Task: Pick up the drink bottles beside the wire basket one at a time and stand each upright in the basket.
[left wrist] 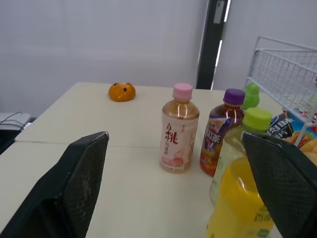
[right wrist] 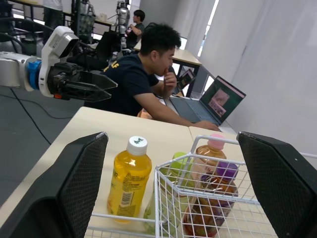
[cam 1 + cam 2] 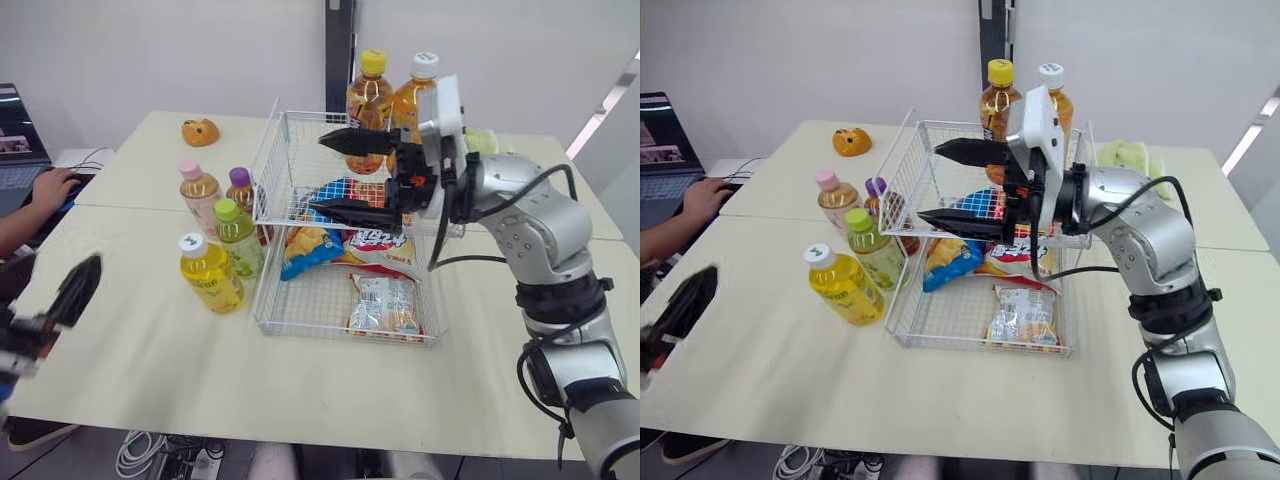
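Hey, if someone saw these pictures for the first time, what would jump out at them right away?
The right gripper, jaws wide open, hanging over the wire basket, which holds snack packets. Next, the four bottles standing in a cluster on the table just left of the basket, with white, green, pink and purple caps.

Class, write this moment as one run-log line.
right gripper: open, empty, above wire basket | left gripper: open, empty | four bottles beside basket
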